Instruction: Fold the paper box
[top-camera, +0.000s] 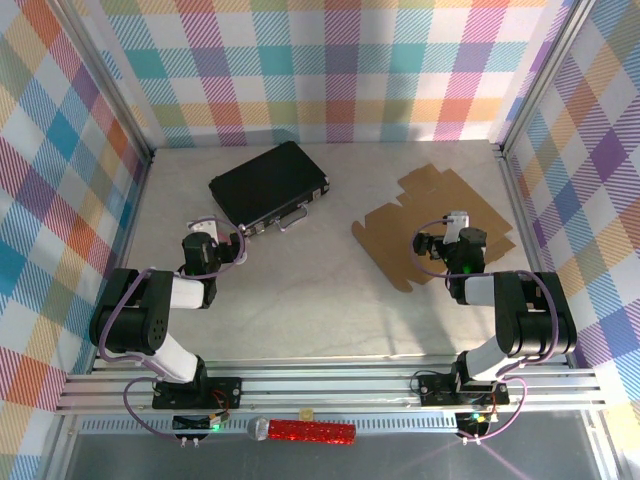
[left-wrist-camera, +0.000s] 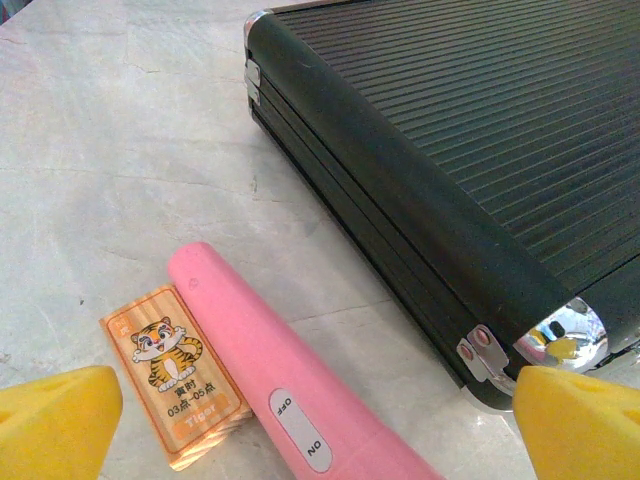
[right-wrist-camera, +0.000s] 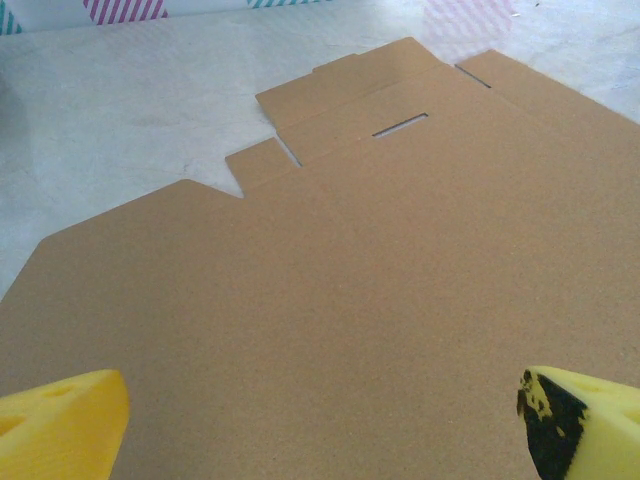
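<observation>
paper box (top-camera: 395, 240): a flat brown sheet on the right side of the counter (top-camera: 300, 290). all its flaps lie down flat.
right gripper (top-camera: 452, 232): wide open and holding nothing. it hangs just over the sheet, and its yellow pads (right-wrist-camera: 60, 420) stand far apart above the cardboard.
left gripper (top-camera: 213, 233): wide open too, holding nothing. it is near a corner of the black case (top-camera: 270, 185), well apart from the box.
by the left gripper: a pink tool (left-wrist-camera: 270, 370) with an on and off switch, and a small wooden block (left-wrist-camera: 175, 385) with a tiger on it, just beside each other.
done so far: nothing that i can see. no side is up and no flap is bent.
left to do: all of it, i think. the sides must go up and the flaps must tuck in.
</observation>
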